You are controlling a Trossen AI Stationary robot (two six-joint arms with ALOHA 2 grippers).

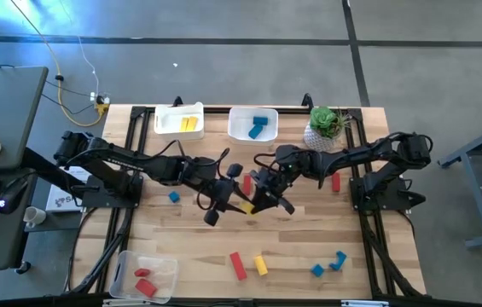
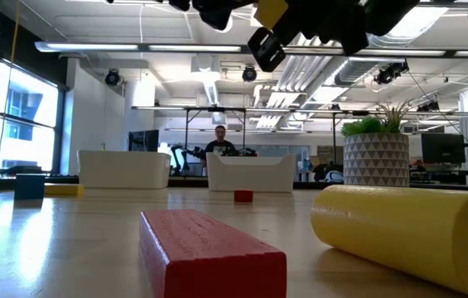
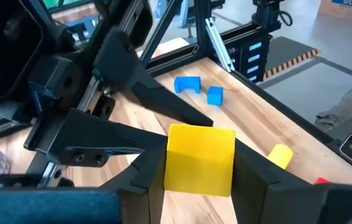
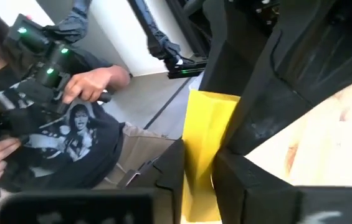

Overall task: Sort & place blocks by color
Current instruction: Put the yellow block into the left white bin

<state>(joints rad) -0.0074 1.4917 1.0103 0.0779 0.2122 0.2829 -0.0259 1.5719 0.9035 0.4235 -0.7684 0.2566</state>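
A yellow block hangs in the air over the table's middle, between both grippers. My left gripper reaches it from the table's left and my right gripper from the table's right, each shut on it. In the low view the yellow block is high above the tabletop. Loose blocks lie flat on the wood: a red bar, a yellow cylinder, a blue cube, a curved blue piece, a blue cube and two red pieces. My left gripper pinches the yellow block's lower part between its two fingers, one on each opposite side face, coming about level from the table's left. The block is lifted clear of the table. My right gripper pinches the same block at its other end between its two fingers, coming about level from the table's right. The block stands upright in this view, clear of the table.
White bins sit at the far edge, one with yellow pieces and one with blue pieces; a third with red pieces is at the near left corner. A potted plant stands far right. A person shows beyond the table.
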